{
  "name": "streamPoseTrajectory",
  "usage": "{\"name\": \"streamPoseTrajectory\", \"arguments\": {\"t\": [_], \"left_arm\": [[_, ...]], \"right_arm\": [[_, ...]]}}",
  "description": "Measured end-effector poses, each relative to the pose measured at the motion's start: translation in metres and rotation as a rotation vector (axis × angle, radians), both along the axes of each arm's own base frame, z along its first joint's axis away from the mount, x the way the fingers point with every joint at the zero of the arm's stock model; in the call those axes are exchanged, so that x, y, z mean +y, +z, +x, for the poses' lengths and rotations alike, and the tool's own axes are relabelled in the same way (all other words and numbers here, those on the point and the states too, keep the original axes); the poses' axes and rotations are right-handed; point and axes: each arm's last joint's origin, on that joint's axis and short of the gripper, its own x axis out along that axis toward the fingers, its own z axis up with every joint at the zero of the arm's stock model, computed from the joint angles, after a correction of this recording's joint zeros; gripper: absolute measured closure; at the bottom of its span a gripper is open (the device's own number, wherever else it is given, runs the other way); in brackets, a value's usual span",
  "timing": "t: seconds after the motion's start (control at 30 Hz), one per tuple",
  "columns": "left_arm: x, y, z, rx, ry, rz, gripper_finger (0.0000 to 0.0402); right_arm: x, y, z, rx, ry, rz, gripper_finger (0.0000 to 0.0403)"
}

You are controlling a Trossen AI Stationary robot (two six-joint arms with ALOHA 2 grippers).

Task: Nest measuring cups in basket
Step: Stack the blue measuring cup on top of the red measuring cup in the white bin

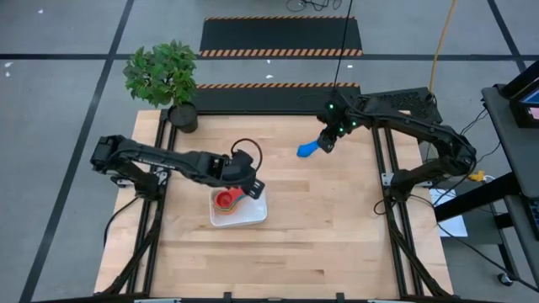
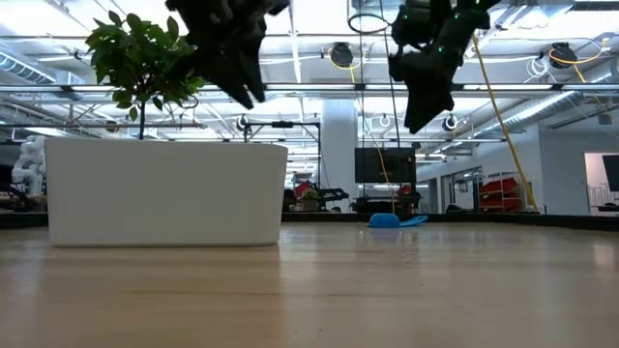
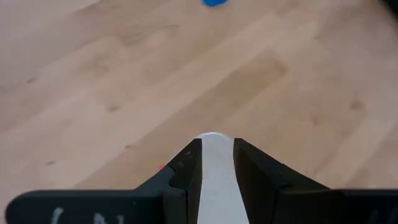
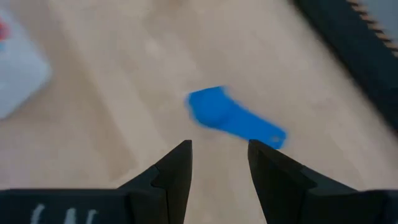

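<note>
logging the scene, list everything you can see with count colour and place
light blue measuring cup: one, on the table's far side, below the right pincer
nested measuring cups: count unclear, red and orange showing, inside the basket
basket: one, white, near table centre
potted plant: one, green in a dark pot, far left corner
table: one, light wood
left pincer: one, dark, open, over the basket
right pincer: one, dark, open, above the light blue measuring cup
</note>
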Motion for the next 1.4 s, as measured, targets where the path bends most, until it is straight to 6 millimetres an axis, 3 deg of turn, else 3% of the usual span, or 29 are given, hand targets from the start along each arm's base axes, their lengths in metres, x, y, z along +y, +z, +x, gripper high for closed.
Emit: {"name": "streamPoseTrajectory", "arguments": {"t": [0.17, 0.33, 0.7, 1.03, 1.4], "left_arm": [[0.013, -0.003, -0.004, 0.053, 0.054, -0.003, 0.0309], [0.015, -0.002, -0.003, 0.04, 0.065, -0.038, 0.0309], [0.01, -0.003, -0.003, 0.043, 0.029, -0.193, 0.0309], [0.01, -0.003, -0.003, 0.044, 0.029, -0.226, 0.0309], [0.016, -0.003, -0.003, 0.071, -0.069, -0.204, 0.0309]], "right_arm": [[-0.029, -0.01, -0.004, 0.018, -0.03, -0.044, 0.0252], [-0.063, -0.035, -0.004, 0.052, -0.078, -0.025, 0.0252], [-0.114, -0.108, -0.018, 0.092, -0.26, 0.337, 0.0209], [-0.124, -0.135, -0.021, 0.137, -0.219, 0.373, 0.0172], [-0.122, -0.15, -0.016, 0.094, -0.213, 0.484, 0.0219]]}}
